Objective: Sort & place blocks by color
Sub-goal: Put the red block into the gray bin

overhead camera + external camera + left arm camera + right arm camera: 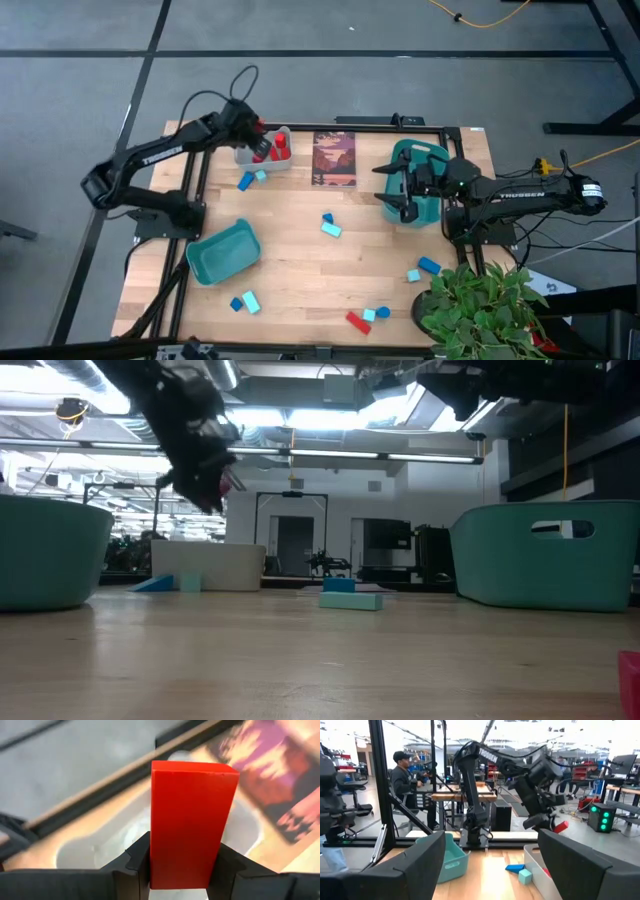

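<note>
A smooth, matte red block (192, 822), a short bar with crisp edges, stands clamped between the two dark fingers of the left gripper (182, 870), held in the air over the grey bin (262, 150) at the far left of the table; that bin is a pale, rounded-corner tub with red pieces already lying in it. Just beside it on the wood lie a dark blue block (245, 181) and a light cyan cube (260, 175). Near the middle, a blue wedge touches a cyan bar (331, 229), and more red, blue and cyan pieces are scattered along the near edge (366, 318). A teal bin (222, 252), soft-walled and tilted askew, sits on the left near side; a second teal bin (418, 182) sits at the right, with the right gripper (408, 192) hovering over it, its fingers spread wide and empty. A dark picture card (334, 158) with a sunset-like print lies flat between the grey bin and the right teal bin. The table (320, 275) is pale planked wood in a black frame, with a leafy green plant (478, 308) at its near right corner. Beyond lies grey floor and a bright workshop, where a person (402, 780) in a cap sits at a bench.
</note>
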Robot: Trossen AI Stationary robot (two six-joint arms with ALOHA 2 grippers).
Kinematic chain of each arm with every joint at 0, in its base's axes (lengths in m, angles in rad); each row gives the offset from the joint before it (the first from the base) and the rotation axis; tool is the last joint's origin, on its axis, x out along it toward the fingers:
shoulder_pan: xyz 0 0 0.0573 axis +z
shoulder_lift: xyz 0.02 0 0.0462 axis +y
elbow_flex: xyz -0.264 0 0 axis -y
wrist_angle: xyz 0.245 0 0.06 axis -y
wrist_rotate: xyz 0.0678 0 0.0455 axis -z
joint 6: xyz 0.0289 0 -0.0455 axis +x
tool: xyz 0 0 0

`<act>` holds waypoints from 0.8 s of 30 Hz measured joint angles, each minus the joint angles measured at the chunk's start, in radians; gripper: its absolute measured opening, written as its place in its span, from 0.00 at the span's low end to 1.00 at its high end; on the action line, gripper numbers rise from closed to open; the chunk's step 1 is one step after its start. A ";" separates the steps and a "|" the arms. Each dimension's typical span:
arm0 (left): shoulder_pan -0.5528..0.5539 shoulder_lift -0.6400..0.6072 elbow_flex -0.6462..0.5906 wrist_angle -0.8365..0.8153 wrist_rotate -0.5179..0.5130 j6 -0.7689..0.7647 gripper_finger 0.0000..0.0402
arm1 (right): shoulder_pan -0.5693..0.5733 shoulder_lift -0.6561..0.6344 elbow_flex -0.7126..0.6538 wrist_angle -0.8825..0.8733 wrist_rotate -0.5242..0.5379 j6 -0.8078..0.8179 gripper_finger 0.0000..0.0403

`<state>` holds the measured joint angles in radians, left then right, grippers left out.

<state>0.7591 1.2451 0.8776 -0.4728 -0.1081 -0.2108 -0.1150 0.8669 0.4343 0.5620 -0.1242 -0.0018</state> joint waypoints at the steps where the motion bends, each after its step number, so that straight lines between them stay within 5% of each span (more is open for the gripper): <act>1: 0.003 0.020 0.000 -0.009 0.002 0.000 0.30 | 0.000 0.001 0.000 -0.007 0.000 0.000 0.80; 13: 0.024 0.240 0.000 -0.020 0.074 -0.019 0.30 | 0.000 0.011 0.000 -0.014 0.000 0.001 0.80; 24: 0.035 0.312 -0.001 -0.034 0.077 -0.019 0.30 | 0.000 0.011 0.000 -0.014 0.000 0.002 0.80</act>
<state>0.7937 1.5571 0.8764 -0.5066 -0.0309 -0.2295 -0.1147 0.8780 0.4343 0.5480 -0.1238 -0.0002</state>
